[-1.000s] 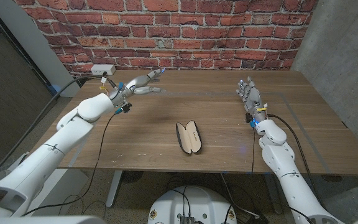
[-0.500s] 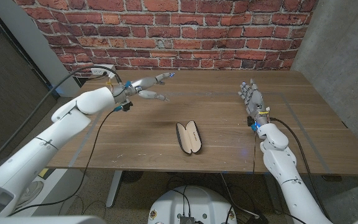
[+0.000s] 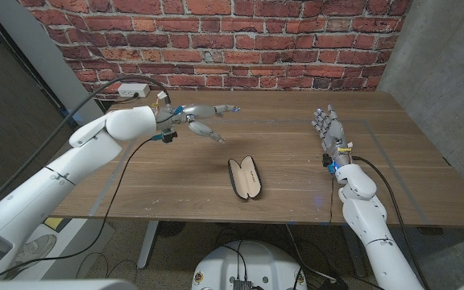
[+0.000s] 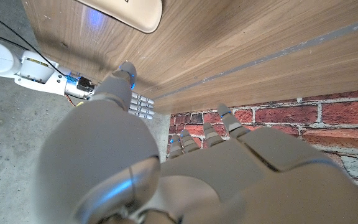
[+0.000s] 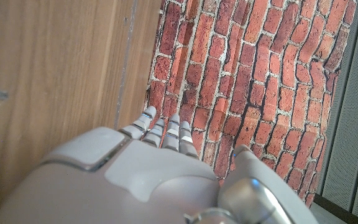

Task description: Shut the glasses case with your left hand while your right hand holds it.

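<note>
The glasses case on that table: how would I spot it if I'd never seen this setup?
Start at the wooden table in front of the brick wall. Near its middle, toward the front edge, between the two white robot arms, lies the glasses case. It is a long oval lying open, black-rimmed with a pale cream lining, and neither hand touches it.

In the left wrist view, the picture's edge cuts off the glasses case (image 4: 124, 14), so we see just one pale, rounded end of it and cannot tell there how far it stands open. The left hand (image 4: 166, 168) covers much of that picture at close range, its near surfaces soft and blurred, and we cannot make out its palm side. In the right wrist view, the right hand (image 5: 160, 168) hides the counter (image 5: 55, 68) beneath it, and its palm is turned toward us. In the head view, the case's (image 3: 246, 177) hinge is too small to make out.
</note>
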